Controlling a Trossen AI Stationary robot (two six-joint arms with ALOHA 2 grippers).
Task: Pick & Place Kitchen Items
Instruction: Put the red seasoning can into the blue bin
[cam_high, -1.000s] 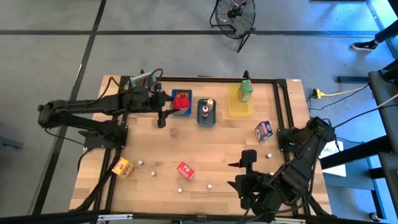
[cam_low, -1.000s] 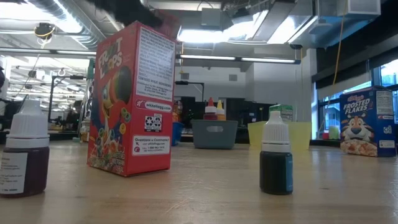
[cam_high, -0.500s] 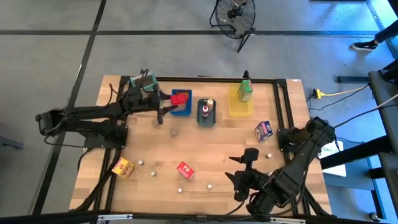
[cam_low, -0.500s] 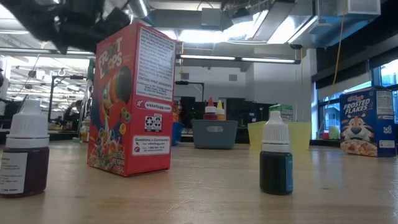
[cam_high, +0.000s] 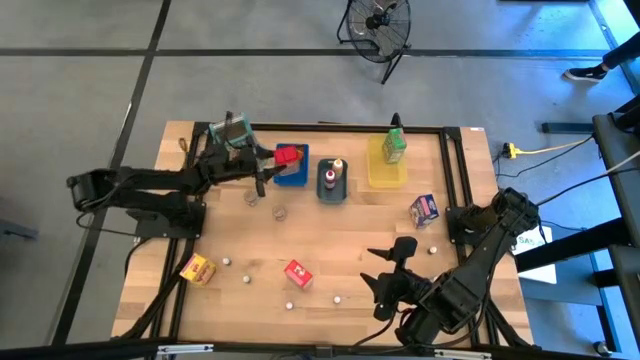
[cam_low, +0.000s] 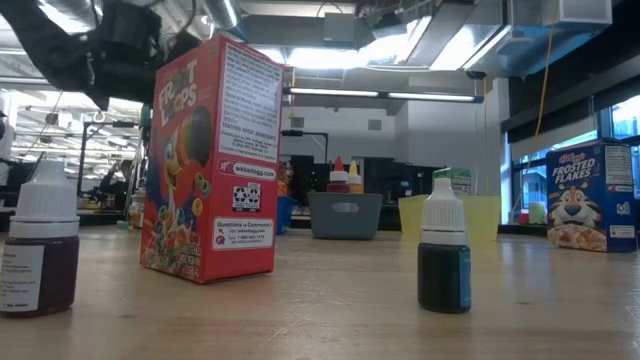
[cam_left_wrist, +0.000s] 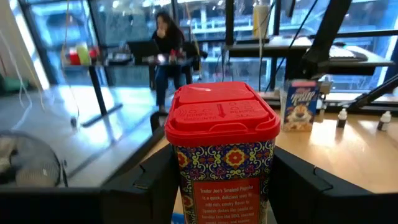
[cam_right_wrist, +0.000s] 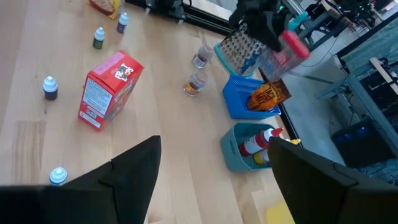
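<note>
High view: the left hand (cam_high: 268, 166) hangs over the far left part of the surface (cam_high: 350, 250), clenched on a red-lidded jar (cam_high: 288, 156) that sits just past its fingertips, above the blue tray (cam_high: 296, 179). The grey tray (cam_high: 331, 190) and yellow tray (cam_high: 387, 176) lie beyond the jar, away from the arm. The right hand (cam_high: 385, 268) hovers over the near right part, fingers spread wide and holding nothing. A red carton (cam_high: 298, 273) lies beside it toward the left arm; a purple-white carton (cam_high: 425, 209) sits farther back, and a yellow-orange carton (cam_high: 198, 268) is well off near the left edge.

Low view: the red carton (cam_low: 214, 160) stands upright, with a dark arm above it. A purple bottle (cam_low: 40, 248) and a dark-green bottle (cam_low: 444, 257) stand on either side of the carton.

Left wrist view: the jar (cam_left_wrist: 221, 152) fills the gap between the two fingers (cam_left_wrist: 140, 190), upright and gripped on both sides. A person sits far behind.

Right wrist view: the fingers (cam_right_wrist: 127, 173) stand wide apart with bare surface between. Ahead are the red carton (cam_right_wrist: 110, 89), small bottles (cam_right_wrist: 50, 87), and the blue tray (cam_right_wrist: 246, 106) holding a brown packet (cam_right_wrist: 268, 97), with the jar (cam_right_wrist: 291, 45) held above it.
</note>
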